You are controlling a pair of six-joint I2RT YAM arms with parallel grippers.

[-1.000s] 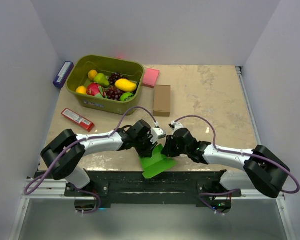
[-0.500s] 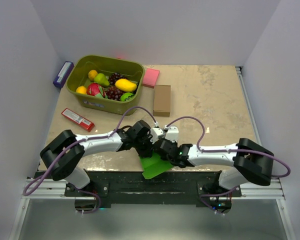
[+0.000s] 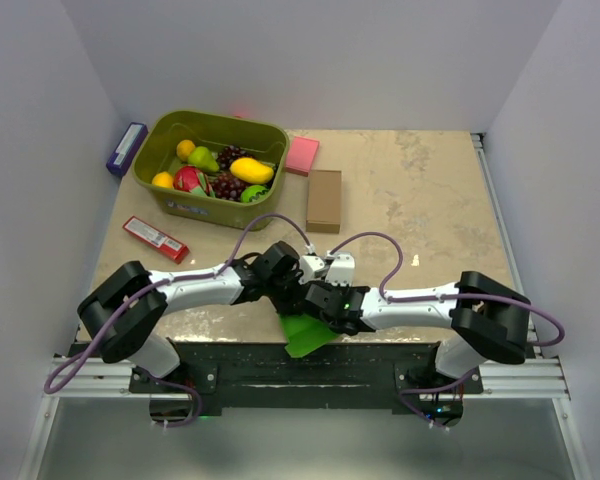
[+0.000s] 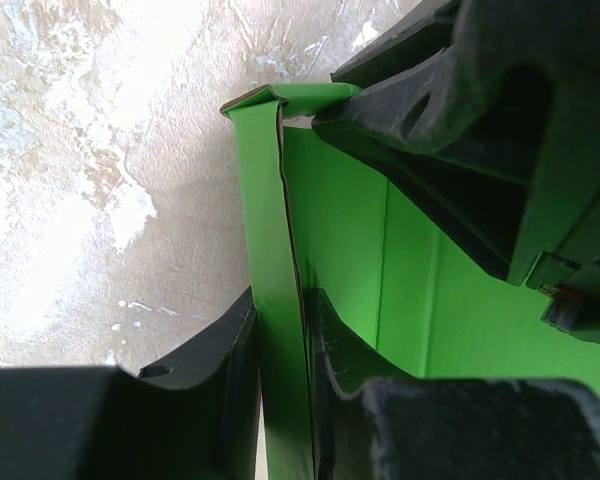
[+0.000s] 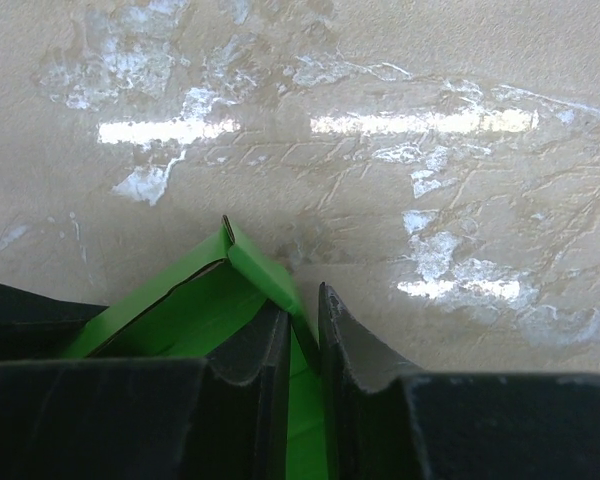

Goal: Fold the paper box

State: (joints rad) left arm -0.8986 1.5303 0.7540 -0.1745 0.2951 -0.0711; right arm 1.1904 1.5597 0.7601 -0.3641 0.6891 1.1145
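Moved: right gripper has swung left, now crowding left gripper.
Place: paper box half raised, middle of the worktop near edge.
Left gripper: pinching one upright green panel.
Right gripper: pinching a corner flap.
Risk: opposed pulls could tear or crease the thin card; fingers may collide; box might slide off.
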